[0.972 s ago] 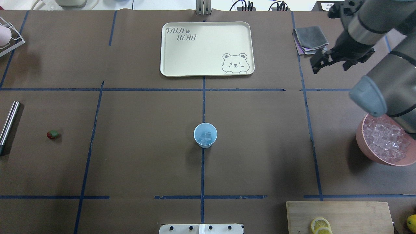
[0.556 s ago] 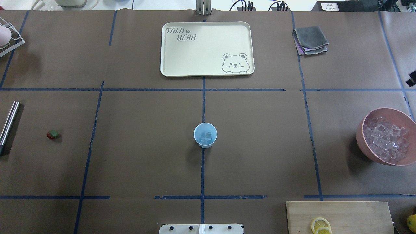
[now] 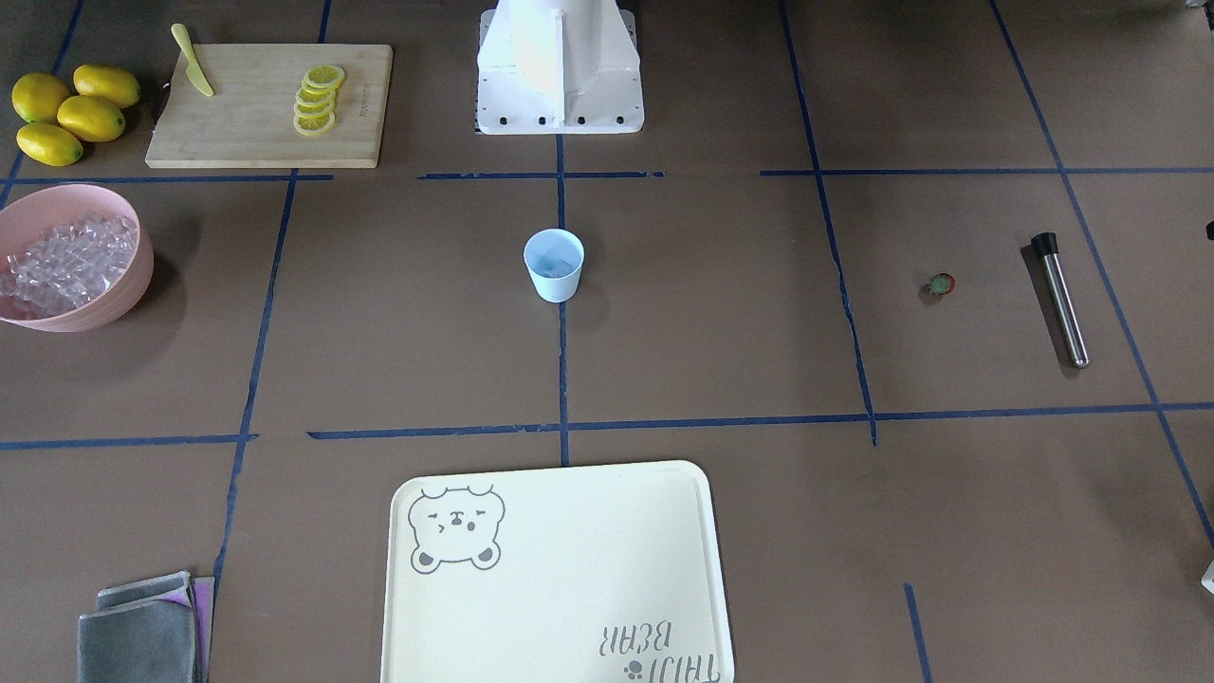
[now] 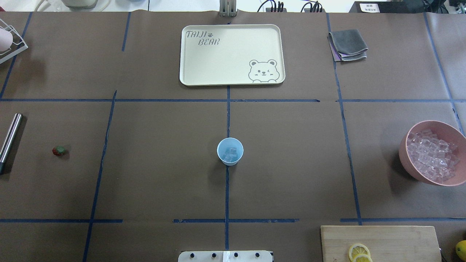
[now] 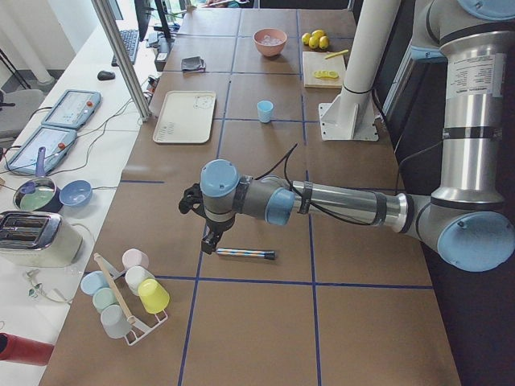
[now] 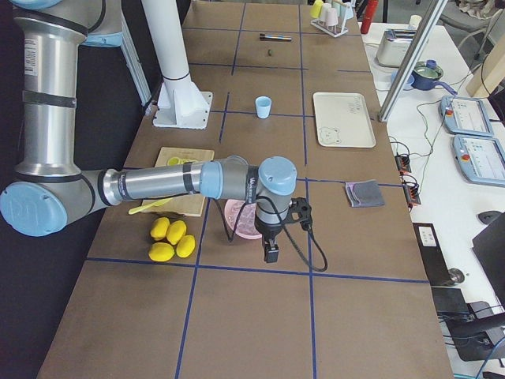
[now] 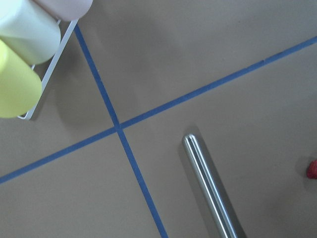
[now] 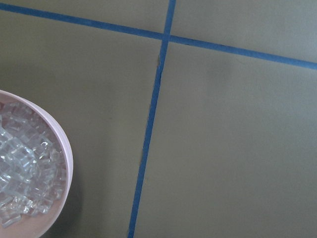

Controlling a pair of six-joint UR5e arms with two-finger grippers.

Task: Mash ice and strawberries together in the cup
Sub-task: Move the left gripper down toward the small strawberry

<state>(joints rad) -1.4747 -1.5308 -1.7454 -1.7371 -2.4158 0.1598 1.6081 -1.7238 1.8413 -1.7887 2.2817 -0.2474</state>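
The light blue cup (image 4: 230, 151) stands upright at the table's middle with a few ice cubes (image 4: 230, 154) inside; it also shows in the front view (image 3: 554, 265). The strawberry (image 4: 59, 150) lies far left, next to a steel muddler (image 4: 10, 138). Both show in the left wrist view: the strawberry (image 7: 312, 169) at the right edge, the muddler (image 7: 210, 191) below. My left gripper (image 5: 208, 240) hangs over the muddler's end. My right gripper (image 6: 271, 253) hangs beside the pink ice bowl (image 4: 433, 153). Both grippers are open.
A cream bear tray (image 4: 232, 54) lies at the back centre, folded grey cloths (image 4: 347, 44) at the back right. A cutting board (image 3: 270, 104) holds lemon slices and a yellow knife, with whole lemons (image 3: 71, 112) beside it. A cup rack (image 5: 125, 293) stands far left.
My right arm has pulled away to the right and left the overhead view. The pink ice bowl is now fully uncovered. The cup, strawberry and muddler have not moved.
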